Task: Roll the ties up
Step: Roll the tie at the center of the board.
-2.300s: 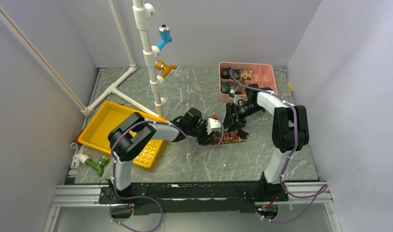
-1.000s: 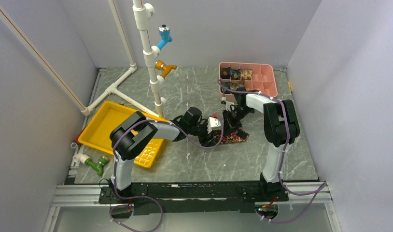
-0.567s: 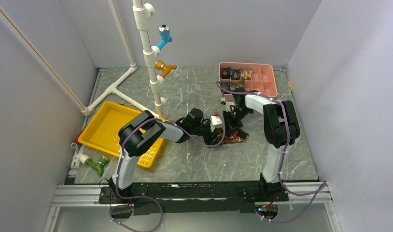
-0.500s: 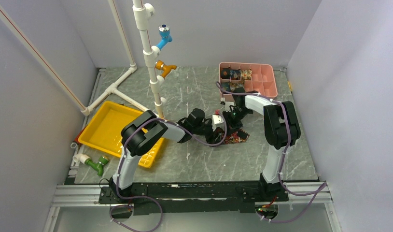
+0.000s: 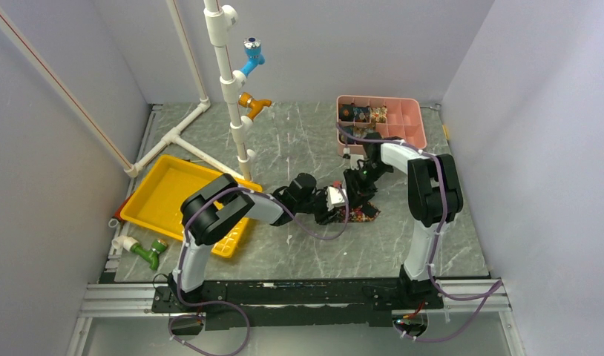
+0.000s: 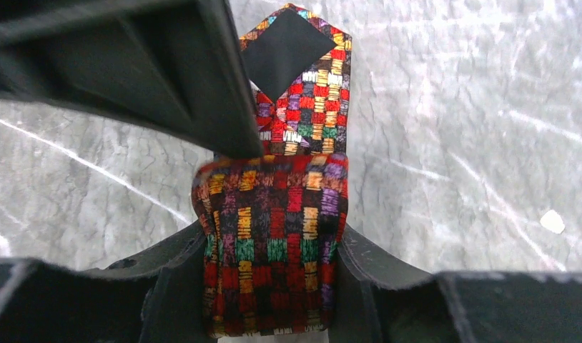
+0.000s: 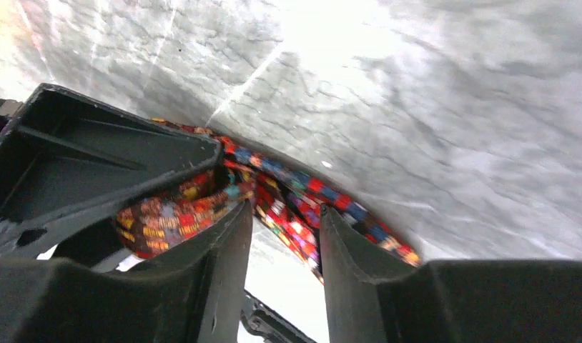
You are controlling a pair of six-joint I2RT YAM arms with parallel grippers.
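The tie [image 6: 270, 286] sits mid-table, well in front of the pink compartment box [image 5: 421, 122], and it is mostly wound. The left wrist view shows a fat roll of red, gold and dark checks with only a short tail [image 6: 306, 107] lying flat on the marbled tabletop [image 6: 452, 143], ending in its pointed tip. The left gripper [image 6: 274, 239] is closed on that roll, one finger pressed to each side. The right gripper [image 7: 284, 214] hovers right against it with its jaws parted and nothing pinched; the patterned strip merely curves past its fingertips. By my reading, what is left for this tie is the last turn over the tail and then stowing it. Several rolled ties [image 5: 364, 115] already fill compartments at the box's left end (the others look bare), so the job seems well underway rather than nearly finished.
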